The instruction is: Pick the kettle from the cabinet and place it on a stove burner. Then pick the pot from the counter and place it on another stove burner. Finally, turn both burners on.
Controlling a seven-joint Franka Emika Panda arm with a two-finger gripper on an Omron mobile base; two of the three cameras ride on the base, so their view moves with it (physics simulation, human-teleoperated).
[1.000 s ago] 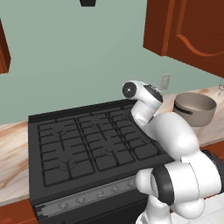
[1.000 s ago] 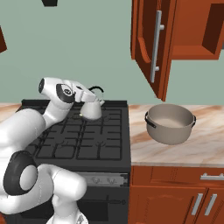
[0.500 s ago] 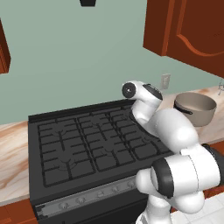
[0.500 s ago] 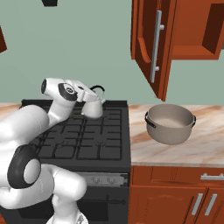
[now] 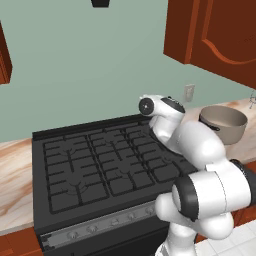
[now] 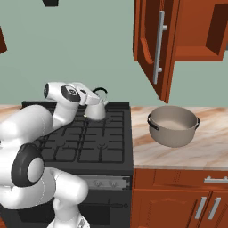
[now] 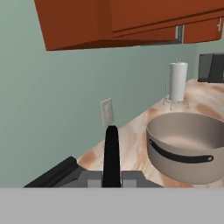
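Fingers (image 6: 95, 99) clamp tight on the kettle's (image 6: 96, 109) thin black handle (image 7: 111, 153), holding it over the stove's (image 6: 89, 142) back right corner. The pot (image 6: 173, 126) sits on the counter (image 6: 196, 151) beside the stove.

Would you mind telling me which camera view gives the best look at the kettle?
The right base view: the kettle shows whole there, body, spout and arched handle, at the back right of the stove, held by the gripper. In the hand view just its black handle rises between the fingertips. In the left base view the arm blocks it.
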